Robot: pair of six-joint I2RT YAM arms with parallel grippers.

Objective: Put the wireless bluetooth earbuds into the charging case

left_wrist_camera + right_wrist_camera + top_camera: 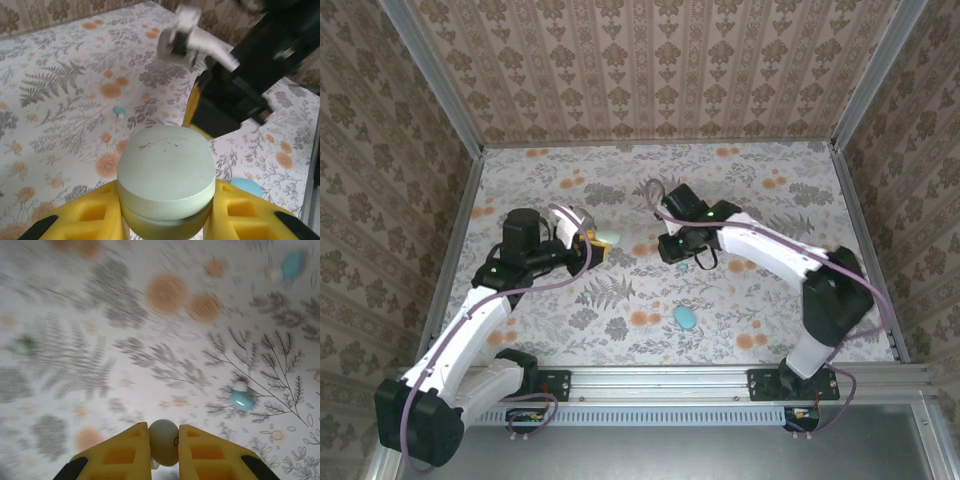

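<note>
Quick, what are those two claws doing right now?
Left gripper: shut on the pale green oval case.
Right gripper: shut on a small pale round object; what it is cannot be told.

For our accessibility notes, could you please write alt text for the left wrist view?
The left hand grips a pale green oval case between yellow fingers. Beyond it, a tiny teal earbud lies on the floral table, with the right arm at upper right.
</note>
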